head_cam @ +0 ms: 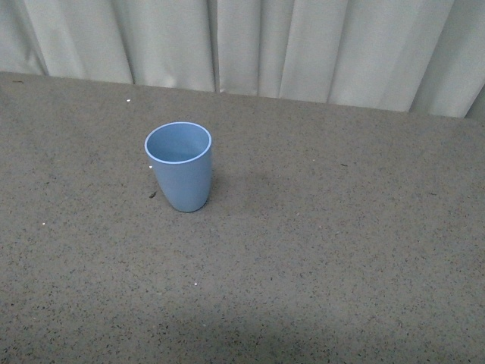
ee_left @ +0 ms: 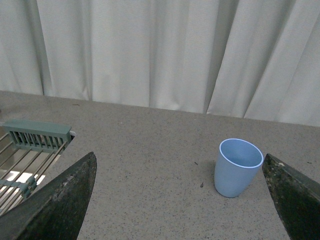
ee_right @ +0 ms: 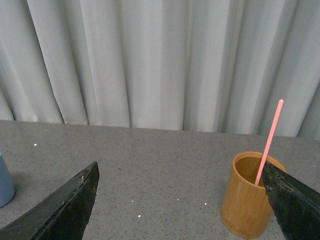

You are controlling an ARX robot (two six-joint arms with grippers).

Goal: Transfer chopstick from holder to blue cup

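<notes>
The blue cup (head_cam: 179,165) stands upright and empty on the speckled grey table; neither arm shows in the front view. In the left wrist view the blue cup (ee_left: 238,167) sits ahead, close to one finger, and my left gripper (ee_left: 180,200) is open with bare table between its fingers. In the right wrist view a pink chopstick (ee_right: 269,142) leans upright in a round bamboo holder (ee_right: 251,196), close to one finger. My right gripper (ee_right: 180,200) is open and holds nothing. A sliver of the blue cup (ee_right: 5,182) shows at that picture's edge.
A grey-green wire dish rack (ee_left: 31,150) lies at the edge of the left wrist view. A white pleated curtain (head_cam: 242,45) hangs behind the table's far edge. A few small specks lie on the table top.
</notes>
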